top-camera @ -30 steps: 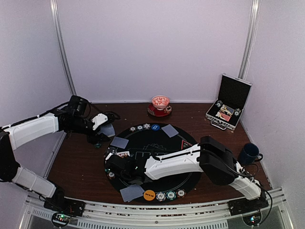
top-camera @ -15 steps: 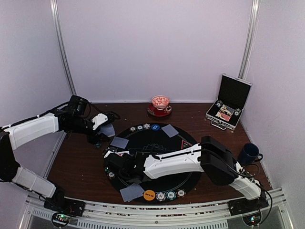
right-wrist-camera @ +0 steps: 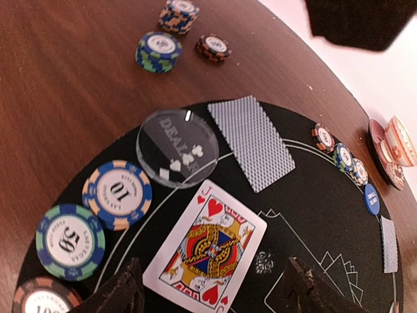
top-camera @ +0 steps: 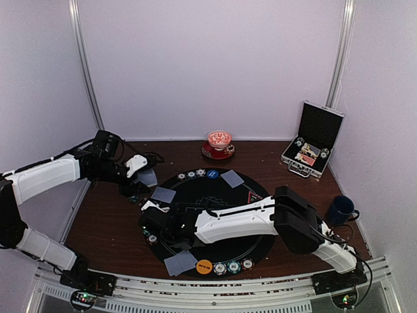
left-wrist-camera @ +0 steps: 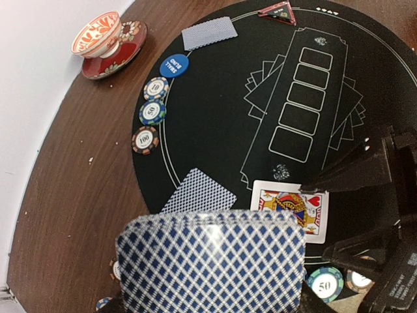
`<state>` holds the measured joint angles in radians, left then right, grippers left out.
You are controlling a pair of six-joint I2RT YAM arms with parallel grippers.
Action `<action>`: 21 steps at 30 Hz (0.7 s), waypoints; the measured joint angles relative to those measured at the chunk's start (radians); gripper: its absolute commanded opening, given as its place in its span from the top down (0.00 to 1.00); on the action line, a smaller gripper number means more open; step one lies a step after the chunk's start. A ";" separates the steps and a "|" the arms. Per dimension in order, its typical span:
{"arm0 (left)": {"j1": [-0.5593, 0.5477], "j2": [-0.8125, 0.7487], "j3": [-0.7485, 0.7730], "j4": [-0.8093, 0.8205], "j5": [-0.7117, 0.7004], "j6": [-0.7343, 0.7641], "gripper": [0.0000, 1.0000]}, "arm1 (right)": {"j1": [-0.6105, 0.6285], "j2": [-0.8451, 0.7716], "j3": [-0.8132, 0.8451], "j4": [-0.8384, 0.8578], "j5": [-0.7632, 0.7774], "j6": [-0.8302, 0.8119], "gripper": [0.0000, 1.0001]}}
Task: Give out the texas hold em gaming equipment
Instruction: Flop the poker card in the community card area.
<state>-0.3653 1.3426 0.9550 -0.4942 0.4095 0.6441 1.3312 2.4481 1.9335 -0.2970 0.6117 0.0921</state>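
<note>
face-up card [right-wrist-camera: 204,251]: on mat [right-wrist-camera: 306,195] | dealer disc [right-wrist-camera: 177,147]: just beside card | face-down card [right-wrist-camera: 251,142]: right of disc

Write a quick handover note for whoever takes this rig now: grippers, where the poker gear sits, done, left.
Grippers: left gripper shut on the deck, at the mat's left edge; right gripper open over the jack of hearts, face up on the mat.
Done: three seats each have a face-down card, chips and a button.
Left, probably: deal more cards from the deck; three stacks of chips sit off the mat.
</note>
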 measured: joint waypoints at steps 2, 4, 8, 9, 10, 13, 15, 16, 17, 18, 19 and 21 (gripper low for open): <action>0.000 0.000 0.001 0.001 0.000 -0.003 0.41 | 0.000 0.021 0.045 -0.001 0.023 0.021 0.20; 0.000 -0.001 0.001 0.002 -0.001 -0.010 0.41 | -0.003 0.039 0.075 -0.001 0.042 0.047 0.20; 0.000 -0.003 0.001 0.011 -0.002 -0.022 0.41 | -0.013 0.057 0.079 -0.010 0.047 0.105 0.18; 0.000 -0.003 0.001 0.014 -0.003 -0.026 0.41 | -0.016 0.059 0.079 -0.015 0.044 0.121 0.18; 0.001 -0.003 0.001 0.018 -0.005 -0.029 0.41 | -0.020 0.060 0.079 -0.020 0.040 0.134 0.18; 0.011 -0.002 0.006 0.023 -0.009 -0.041 0.41 | -0.033 0.060 0.079 -0.027 0.026 0.177 0.17; 0.021 -0.001 0.013 0.025 -0.011 -0.048 0.41 | -0.042 0.060 0.079 -0.029 0.012 0.203 0.17; 0.026 0.000 0.018 0.026 -0.013 -0.051 0.41 | -0.048 0.060 0.079 -0.031 0.002 0.218 0.17; 0.029 0.001 0.021 0.029 -0.014 -0.054 0.41 | -0.049 0.060 0.079 -0.031 -0.003 0.225 0.17; 0.032 0.002 0.023 0.032 -0.014 -0.057 0.41 | -0.055 0.060 0.079 -0.031 -0.012 0.237 0.17; 0.034 0.003 0.024 0.034 -0.015 -0.061 0.41 | -0.058 0.060 0.079 -0.033 -0.020 0.250 0.16; 0.037 0.007 0.027 0.034 -0.016 -0.066 0.41 | -0.066 0.060 0.079 -0.038 -0.037 0.272 0.16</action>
<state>-0.3283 1.3495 0.9821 -0.4599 0.3931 0.5777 1.2655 2.5084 2.0125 -0.3347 0.5747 0.3641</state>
